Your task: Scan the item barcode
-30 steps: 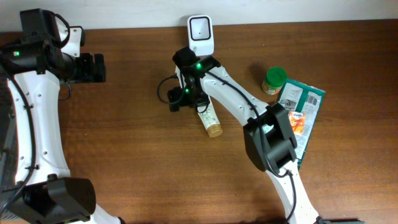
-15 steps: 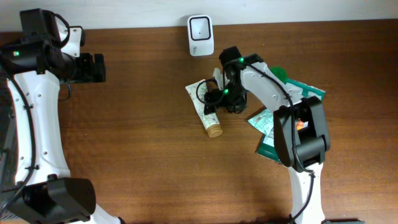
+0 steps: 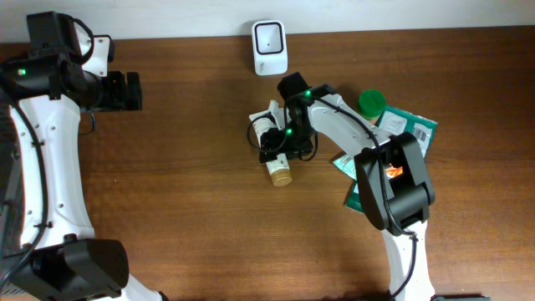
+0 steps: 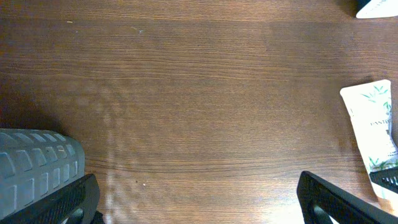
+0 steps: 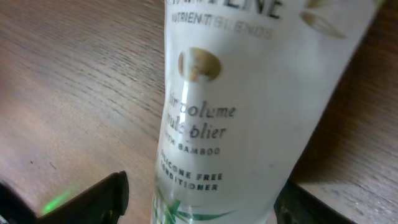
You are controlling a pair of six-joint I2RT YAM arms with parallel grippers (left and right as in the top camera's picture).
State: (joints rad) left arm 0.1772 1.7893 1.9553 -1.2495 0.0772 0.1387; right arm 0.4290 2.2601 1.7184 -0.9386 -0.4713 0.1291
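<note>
Tabletop (image 3: 184,201): dark brown wood grain, with a pale wall strip along the far edge.
Scanner (image 3: 269,36): small white unit standing at the far edge, well apart from the tube.
Tube (image 5: 236,124): white Pantene tube lying flat near mid-table, gold cap (image 3: 282,174) pointing toward the near edge.
Tube print: "NUTRIENT BLENDS", "volume", "WITH BAMBOO", "SILICONE FREE"; the left wrist view shows "PANTE" beside green leaf art.
Right claw (image 3: 278,144): set down over the tube with a finger on each side; bare wood shows between one finger and the tube, so it is released, not clamped.
Left claw (image 4: 196,196): spread wide over bare wood at the left, grasping nothing.
Jar (image 3: 371,103): green lid, right of the tube.
Green packet (image 3: 411,130): beside the jar, print too small to read.
</note>
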